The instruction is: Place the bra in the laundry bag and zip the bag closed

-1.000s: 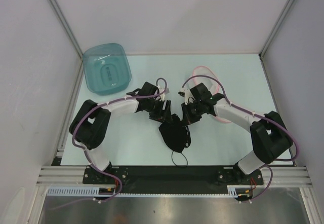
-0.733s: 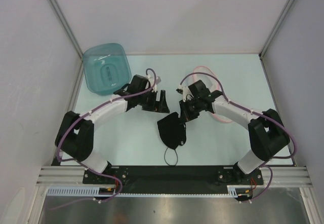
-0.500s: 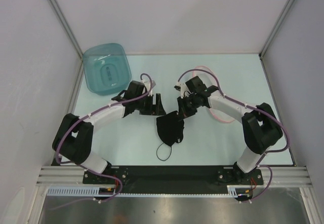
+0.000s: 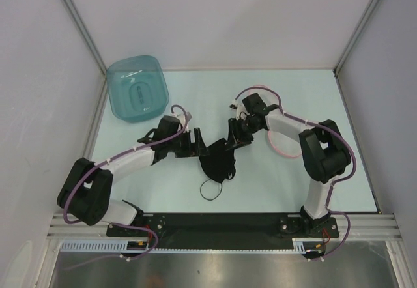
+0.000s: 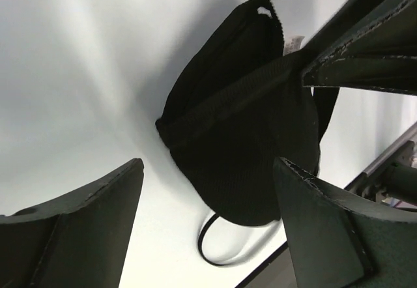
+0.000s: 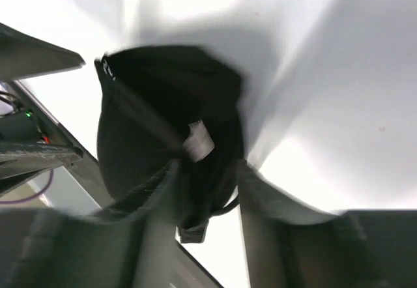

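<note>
The black bra point(image 4: 218, 161) lies crumpled on the table between the two grippers, with a thin strap loop point(image 4: 210, 190) trailing toward the near edge. My right gripper point(image 4: 233, 138) is opening at the bra's upper edge; in the right wrist view the fingers point(image 6: 156, 190) are at the fabric near a white label point(image 6: 197, 146). My left gripper point(image 4: 195, 143) is open just left of the bra, and its wrist view shows the bra point(image 5: 241, 118) ahead of the spread fingers point(image 5: 98, 203). The laundry bag point(image 4: 285, 152) lies to the right, mostly hidden under the right arm, with only its pink trim showing.
A teal translucent tub point(image 4: 137, 92) stands at the far left of the table. White walls with metal posts enclose the table on three sides. The black base rail point(image 4: 215, 226) runs along the near edge.
My right gripper has drawn the bra a little left and farther from the near edge. My left arm has swung out to the left, and its gripper has backed off the bra slightly.
</note>
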Robot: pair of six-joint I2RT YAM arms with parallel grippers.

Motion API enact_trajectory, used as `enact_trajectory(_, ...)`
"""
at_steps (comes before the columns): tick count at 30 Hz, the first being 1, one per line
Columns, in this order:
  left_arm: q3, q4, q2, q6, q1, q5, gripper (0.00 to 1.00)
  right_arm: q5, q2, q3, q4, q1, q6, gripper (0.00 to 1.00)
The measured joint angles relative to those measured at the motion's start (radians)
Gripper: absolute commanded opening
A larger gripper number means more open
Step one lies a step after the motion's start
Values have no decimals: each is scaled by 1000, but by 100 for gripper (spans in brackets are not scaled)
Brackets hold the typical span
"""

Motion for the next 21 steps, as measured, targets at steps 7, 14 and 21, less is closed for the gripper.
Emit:
enact_trajectory(7,-89,77,-27,-84,0,36,89,-27,10,0,39,-12,43,84)
enact_trajectory(14,-162,104,-132,-171,-3,38,86,-78,10,0,69,-34,45,89)
enact_trajectory(21,-248,126,-244,-243,-18,53,78,-144,10,-21,135,-34,47,83)
